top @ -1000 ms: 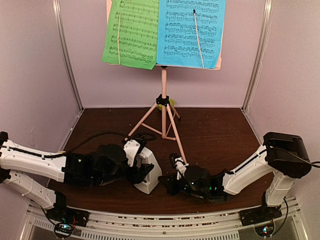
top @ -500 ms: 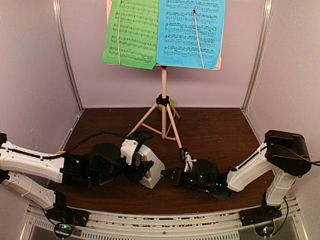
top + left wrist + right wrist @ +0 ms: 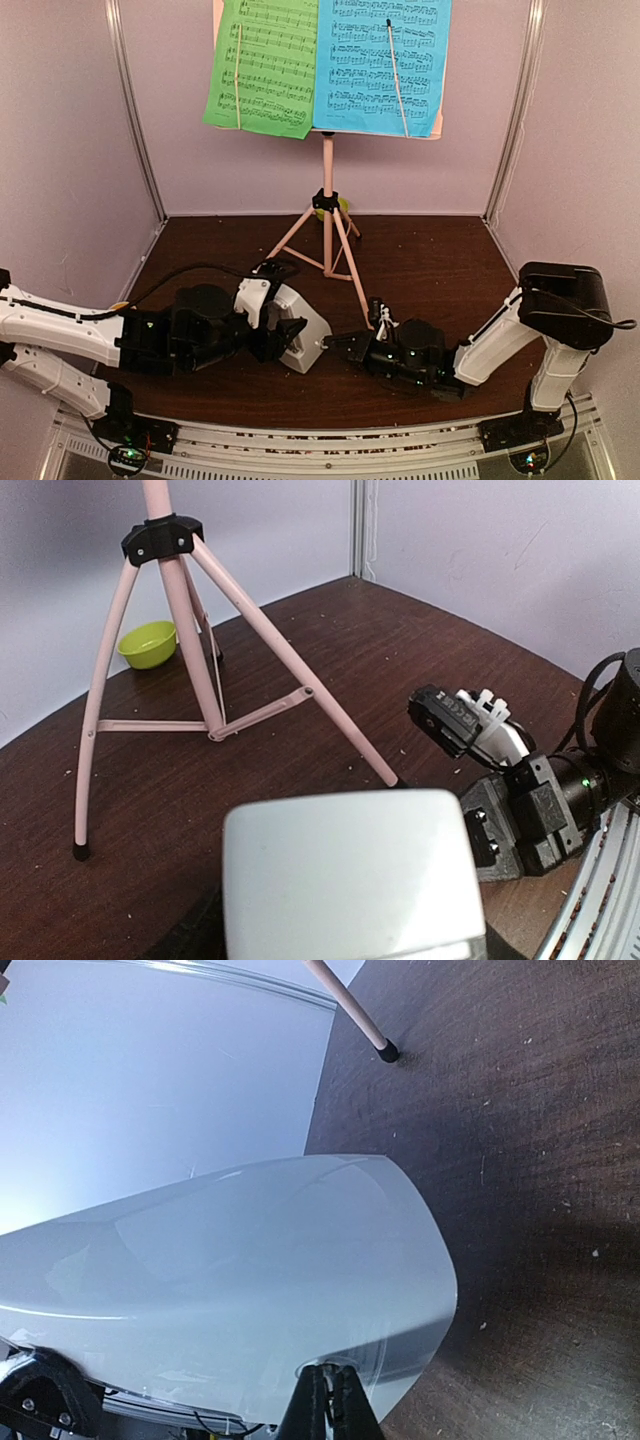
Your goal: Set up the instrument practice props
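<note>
The pink music stand [image 3: 327, 200] stands at the back middle with the green sheet [image 3: 262, 65] and the larger blue sheet [image 3: 380, 65] on its desk. My left gripper [image 3: 275, 335] is shut on the white-grey metronome [image 3: 302, 338] and holds it tilted towards the right, low over the table. In the left wrist view the metronome's base [image 3: 350, 880] hides the fingers. My right gripper [image 3: 340, 346] reaches in from the right. In the right wrist view it [image 3: 330, 1400] is pinched shut on the winding key in the metronome's side.
A small lime-green bowl [image 3: 148, 643] sits behind the stand legs near the back wall. One stand foot [image 3: 386, 1052] rests on the table just beyond the metronome. The right wrist [image 3: 530, 810] lies close by the metronome. Pale walls enclose the brown table [image 3: 440, 270].
The left gripper has lifted and tipped the metronome further to the right. The right gripper has shifted right and a little back, staying at the metronome's side.
</note>
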Motion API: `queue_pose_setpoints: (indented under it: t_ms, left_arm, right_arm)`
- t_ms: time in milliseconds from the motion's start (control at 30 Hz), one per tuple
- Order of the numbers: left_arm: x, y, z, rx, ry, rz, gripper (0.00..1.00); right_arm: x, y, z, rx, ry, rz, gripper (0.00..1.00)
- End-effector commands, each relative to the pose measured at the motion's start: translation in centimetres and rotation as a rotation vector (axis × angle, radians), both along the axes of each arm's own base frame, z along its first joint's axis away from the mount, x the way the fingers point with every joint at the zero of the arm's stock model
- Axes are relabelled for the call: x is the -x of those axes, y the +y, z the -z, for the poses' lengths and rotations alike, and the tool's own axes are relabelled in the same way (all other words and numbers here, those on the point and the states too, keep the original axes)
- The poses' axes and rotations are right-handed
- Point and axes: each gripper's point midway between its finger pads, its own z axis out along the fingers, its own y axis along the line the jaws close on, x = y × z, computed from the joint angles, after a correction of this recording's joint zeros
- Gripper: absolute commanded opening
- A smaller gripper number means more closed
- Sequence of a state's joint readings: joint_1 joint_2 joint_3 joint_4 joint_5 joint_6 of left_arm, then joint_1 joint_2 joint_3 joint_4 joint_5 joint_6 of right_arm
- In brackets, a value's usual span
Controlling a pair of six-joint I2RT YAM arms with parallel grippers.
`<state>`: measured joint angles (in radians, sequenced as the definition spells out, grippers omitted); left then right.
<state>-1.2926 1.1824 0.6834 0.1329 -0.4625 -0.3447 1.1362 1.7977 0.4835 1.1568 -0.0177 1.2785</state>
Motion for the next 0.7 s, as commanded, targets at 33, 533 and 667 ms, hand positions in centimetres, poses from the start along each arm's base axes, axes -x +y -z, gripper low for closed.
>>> queue_pose_setpoints:
  t_ms: [33, 533, 667]
  left_arm:
    - [1.5, -1.4, -7.6, 0.292, -0.050, 0.084, 0.22]
    - [0.8, -2.1, -6.4, 0.245, -0.037, 0.065, 0.22]
    - [0.0, -2.1, -5.1, 0.242, 0.019, 0.054, 0.22]
  right_arm:
    - [-3.0, -2.5, 1.7, -0.066, 0.118, 0.174, 0.00]
    - [-2.8, -2.4, 2.3, -0.108, 0.177, 0.168, 0.05]
    - [-2.4, -3.7, 2.1, 0.024, 0.065, 0.161, 0.43]
